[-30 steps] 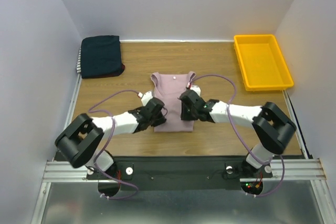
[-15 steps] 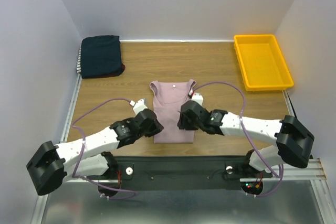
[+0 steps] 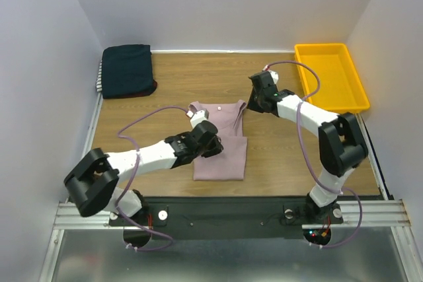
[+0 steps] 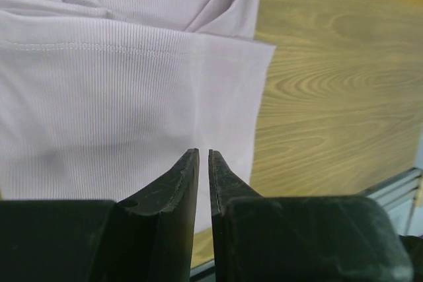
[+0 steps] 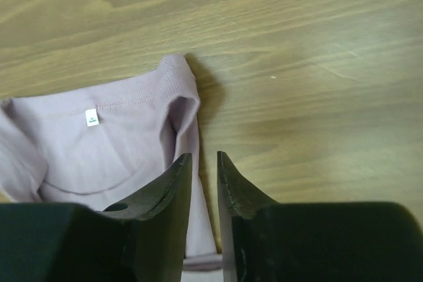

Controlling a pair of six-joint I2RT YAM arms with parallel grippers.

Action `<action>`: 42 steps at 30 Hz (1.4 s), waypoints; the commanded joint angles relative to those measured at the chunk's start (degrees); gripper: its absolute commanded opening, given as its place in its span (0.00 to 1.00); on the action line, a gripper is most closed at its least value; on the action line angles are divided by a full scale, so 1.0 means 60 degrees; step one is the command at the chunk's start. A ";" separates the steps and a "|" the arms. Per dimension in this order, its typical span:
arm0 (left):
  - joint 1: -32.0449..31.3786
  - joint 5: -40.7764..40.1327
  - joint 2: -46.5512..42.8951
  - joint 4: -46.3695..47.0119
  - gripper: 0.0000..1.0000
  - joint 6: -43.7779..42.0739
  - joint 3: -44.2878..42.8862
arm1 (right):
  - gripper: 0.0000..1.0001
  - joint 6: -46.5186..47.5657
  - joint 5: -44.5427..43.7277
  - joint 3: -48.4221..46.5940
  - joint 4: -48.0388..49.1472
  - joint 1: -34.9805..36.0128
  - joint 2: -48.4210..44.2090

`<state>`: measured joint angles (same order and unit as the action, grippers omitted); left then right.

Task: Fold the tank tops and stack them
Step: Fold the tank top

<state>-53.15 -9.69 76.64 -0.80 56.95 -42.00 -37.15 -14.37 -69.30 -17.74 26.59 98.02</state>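
From above you get bright, even light, with only soft, short shadows on the table (image 3: 277, 156). In your wrist views the pink top (image 4: 99, 97) and wood grain are sharp, while the left fingers (image 4: 175, 193) and right fingers (image 5: 165, 196) sit dark and blurred.

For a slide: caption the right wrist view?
Right gripper, jaws nearly closed, hovers over a strap of the pink tank top on the table.

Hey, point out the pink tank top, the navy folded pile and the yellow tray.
pink tank top (image 3: 228, 163), top external view, on its lower panel.
navy folded pile (image 3: 127, 69), top external view, middle of top layer.
yellow tray (image 3: 328, 77), top external view, its bare floor.
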 commanded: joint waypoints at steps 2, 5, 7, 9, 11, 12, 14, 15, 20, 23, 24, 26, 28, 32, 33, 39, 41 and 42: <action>-0.0078 0.0473 0.0804 0.0748 0.22 -0.0600 -0.0676 | 0.24 0.0624 0.0242 -0.1296 -0.0032 -0.0095 0.1108; -0.0122 0.0561 0.1244 0.0836 0.21 -0.0644 -0.0749 | 0.19 0.0654 0.0169 -0.1604 -0.0047 -0.0139 0.1651; -0.0166 0.0576 0.1434 0.0894 0.21 -0.0658 -0.0735 | 0.19 0.0625 0.0125 -0.1678 -0.0032 -0.0125 0.1812; -0.0195 0.0605 0.1581 0.0909 0.21 -0.0658 -0.0735 | 0.19 0.0610 0.0183 -0.1852 -0.0032 -0.0139 0.1944; -0.0253 0.0663 0.1684 0.0968 0.20 -0.0688 -0.0764 | 0.19 0.0581 0.0271 -0.2028 -0.0018 -0.0140 0.2179; -0.0268 0.0663 0.1728 0.0968 0.20 -0.0688 -0.0778 | 0.19 0.0581 0.0315 -0.2030 -0.0017 -0.0140 0.2237; -0.0298 0.0678 0.1889 0.0983 0.20 -0.0717 -0.0823 | 0.18 0.0464 0.0432 -0.2205 -0.0003 -0.0140 0.2427; -0.0327 0.0693 0.2020 0.0983 0.20 -0.0746 -0.0866 | 0.18 0.0362 0.0461 -0.2278 -0.0003 -0.0140 0.2472; -0.0400 0.0737 0.2284 0.0968 0.20 -0.0820 -0.0998 | 0.16 0.0098 0.0432 -0.2337 -0.0003 -0.0125 0.2531; -0.0415 0.0766 0.2343 0.0968 0.20 -0.0834 -0.1042 | 0.13 0.0054 0.0432 -0.2410 -0.0003 -0.0125 0.2560; -0.0429 0.0766 0.2300 0.0968 0.20 -0.0849 -0.1071 | 0.13 -0.0034 0.0447 -0.2439 -0.0017 -0.0125 0.2618; -0.0430 0.0708 0.2242 0.0968 0.20 -0.0892 -0.1144 | 0.12 -0.0166 0.0505 -0.2483 -0.0003 -0.0110 0.2662; -0.0415 0.0547 0.2153 0.0823 0.20 -0.0980 -0.1320 | 0.12 -0.0415 0.0535 -0.2527 -0.0003 -0.0125 0.2751; -0.0415 0.0385 0.2241 0.0456 0.20 -0.1229 -0.1862 | 0.12 -0.0781 0.0535 -0.2586 0.0012 -0.0110 0.2912; -0.0400 0.0356 0.2285 0.0397 0.20 -0.1259 -0.2066 | 0.13 -0.0869 0.0477 -0.2586 0.0012 -0.0125 0.2926; -0.0006 -0.0156 0.2329 0.0148 0.20 -0.1318 -0.2740 | 0.13 -0.1235 0.0227 -0.2396 0.0070 -0.0110 0.2912; 0.0359 -0.0491 0.2402 0.0148 0.20 -0.1318 -0.2902 | 0.14 -0.1309 0.0213 -0.2367 0.0100 -0.0110 0.2854; 0.0550 -0.0581 0.2533 0.0148 0.20 -0.1376 -0.3091 | 0.17 -0.1324 0.0256 -0.2352 0.0114 -0.0110 0.2766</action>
<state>-53.19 -8.69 91.02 0.99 50.17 -56.86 -43.33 -11.62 -82.78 -17.98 25.93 115.44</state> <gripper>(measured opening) 0.200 0.137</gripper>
